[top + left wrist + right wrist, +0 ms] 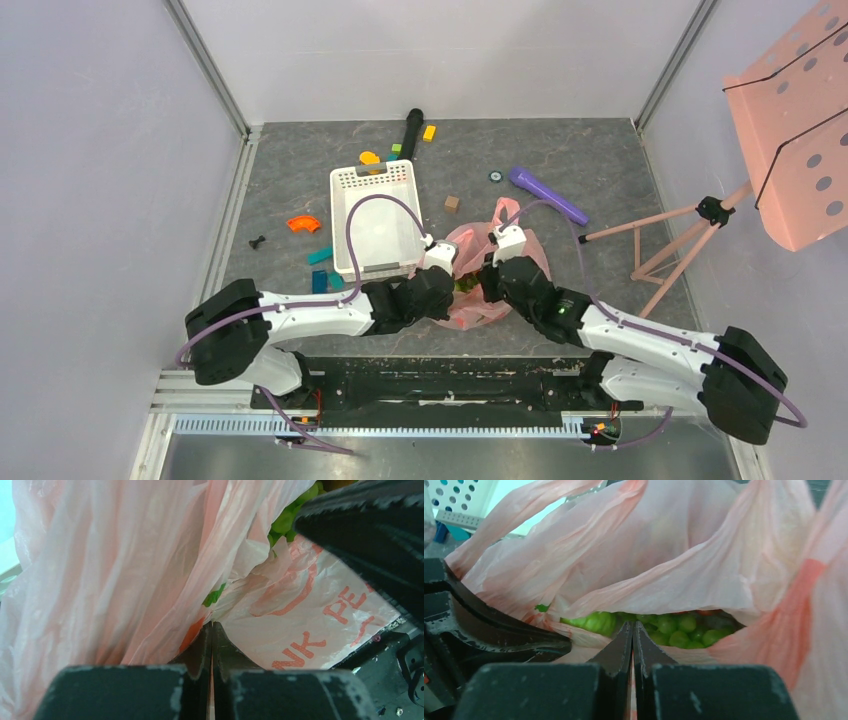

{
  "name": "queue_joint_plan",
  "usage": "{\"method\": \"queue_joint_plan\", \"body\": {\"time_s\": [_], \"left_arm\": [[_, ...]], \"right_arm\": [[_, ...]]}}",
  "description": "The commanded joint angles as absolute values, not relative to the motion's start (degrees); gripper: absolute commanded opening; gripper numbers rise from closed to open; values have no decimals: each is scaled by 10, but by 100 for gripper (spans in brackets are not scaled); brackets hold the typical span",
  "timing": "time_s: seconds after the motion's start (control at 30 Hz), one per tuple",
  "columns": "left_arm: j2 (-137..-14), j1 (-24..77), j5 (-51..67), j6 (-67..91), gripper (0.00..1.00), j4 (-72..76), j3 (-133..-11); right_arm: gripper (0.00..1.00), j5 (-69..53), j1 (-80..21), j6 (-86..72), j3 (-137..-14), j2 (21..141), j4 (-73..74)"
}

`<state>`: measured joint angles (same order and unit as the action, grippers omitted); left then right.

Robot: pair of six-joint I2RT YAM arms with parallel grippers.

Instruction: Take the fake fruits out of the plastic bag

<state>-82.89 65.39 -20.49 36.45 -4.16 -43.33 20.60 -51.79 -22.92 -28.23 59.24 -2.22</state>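
Note:
The pink translucent plastic bag (497,225) lies crumpled on the grey table between my two arms. My left gripper (455,283) is shut on a fold of its film, which shows as a thin pink strip between the pressed fingertips in the left wrist view (212,625). My right gripper (488,280) is likewise shut on the bag's edge (632,624). Between the two grips the mouth gapes a little. Inside it lie fake fruits: a green cluster of small balls (674,628) with a bit of red behind. Green fruit (287,521) also peeks out in the left wrist view.
A white perforated basket (340,215) stands left of the bag. A purple cylinder (548,195), a brown cube (452,204), a black cylinder (411,130) and coloured blocks (302,224) lie around. A pink tripod stand (680,235) rises at the right.

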Motion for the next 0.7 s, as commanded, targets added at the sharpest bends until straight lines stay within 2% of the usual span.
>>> {"method": "queue_joint_plan", "body": {"time_s": [0.0, 0.13, 0.43, 0.67], "left_arm": [[-832, 656, -215, 380, 2, -38, -450], [-830, 656, -214, 378, 2, -37, -450], [-835, 655, -220, 376, 2, -24, -434], [-850, 655, -220, 380, 2, -12, -420]], "right_arm": [[0, 203, -539, -238, -309, 631, -62], [0, 230, -546, -247, -314, 684, -86], [1, 394, -541, -254, -328, 738, -106], [5, 368, -454, -251, -315, 746, -116]]}}
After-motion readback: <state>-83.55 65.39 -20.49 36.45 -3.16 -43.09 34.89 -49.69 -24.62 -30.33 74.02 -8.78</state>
